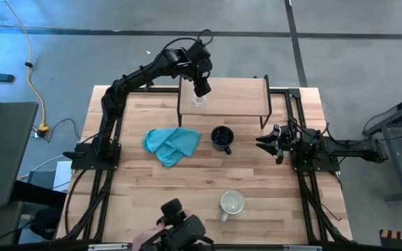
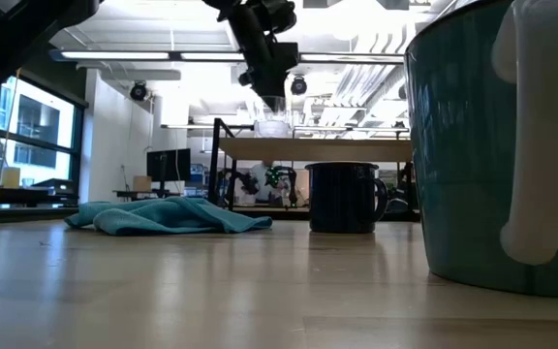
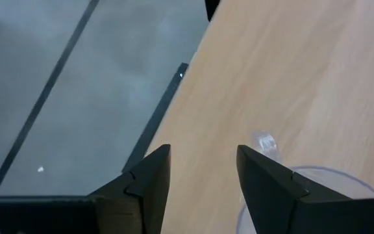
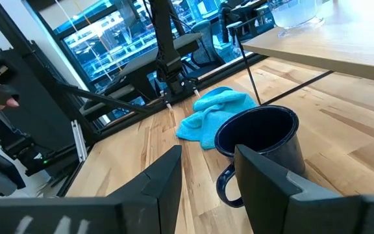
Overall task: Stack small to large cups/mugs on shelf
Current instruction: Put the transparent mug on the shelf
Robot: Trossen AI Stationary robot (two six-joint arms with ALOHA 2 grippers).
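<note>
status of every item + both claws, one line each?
glass cup: upright on the shelf, not held
black mug: upright on the table, empty
white mug: upright on the table, near edge
blue cloth: crumpled on the table
left claw: open, above the glass cup
right claw: open, facing the black mug

one glass cup (image 1: 199,102), two mugs (image 1: 222,138), one cloth (image 1: 171,145), one shelf (image 1: 239,90)

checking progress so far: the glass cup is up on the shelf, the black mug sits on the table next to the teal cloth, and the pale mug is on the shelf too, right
Not quite. The pale mug is not on the shelf; the high view shows it on the table near the front edge. The rest holds: the glass cup stands on the shelf under the open left gripper, and the black mug sits on the table beside the teal cloth.
</note>
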